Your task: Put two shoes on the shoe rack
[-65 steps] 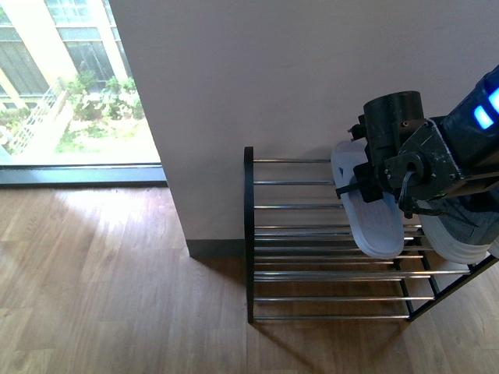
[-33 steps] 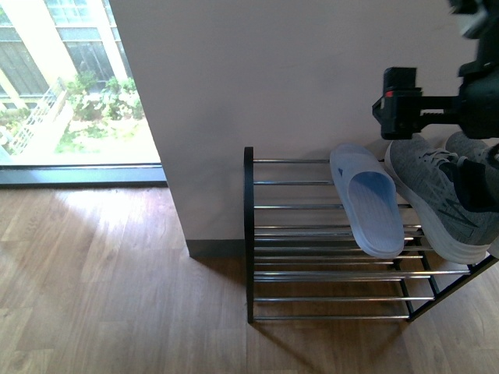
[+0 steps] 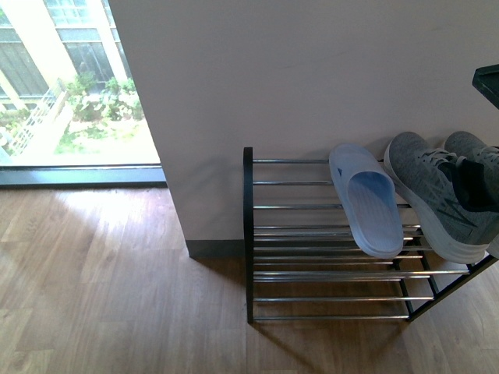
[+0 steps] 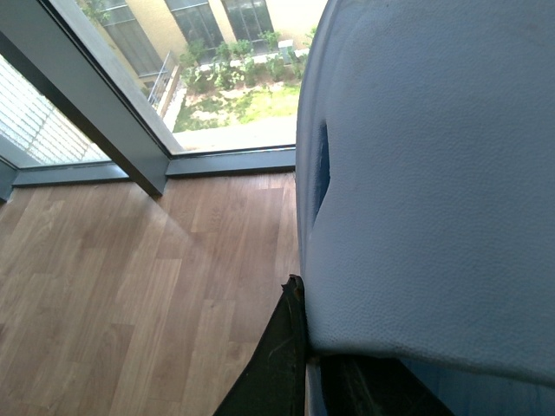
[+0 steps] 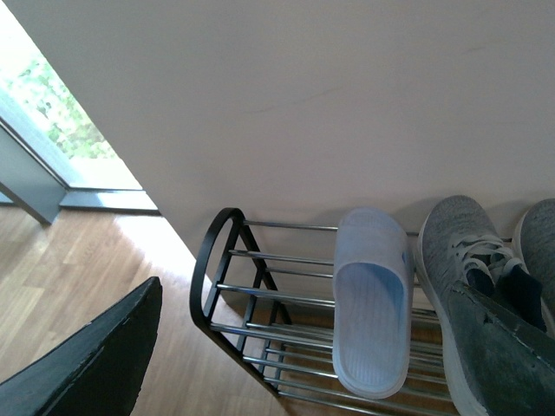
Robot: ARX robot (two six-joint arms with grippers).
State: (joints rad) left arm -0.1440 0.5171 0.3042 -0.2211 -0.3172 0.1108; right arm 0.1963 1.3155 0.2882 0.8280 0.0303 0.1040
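You have both grey sneakers (image 3: 437,199) toes to the wall on the shoe rack (image 3: 312,241), beside the pale slipper (image 3: 365,201); right end effector (image 5: 286,364) fingers spread, nothing held; left's state I cannot tell.

Pale blue slide sandal (image 3: 366,200) — shoe rack

Two grey sneakers (image 3: 440,195) atop rack (image 3: 312,234)

Front and right wrist views both look down on the black-framed chrome-rod shoe rack (image 3: 327,234); left wrist view faces the window.
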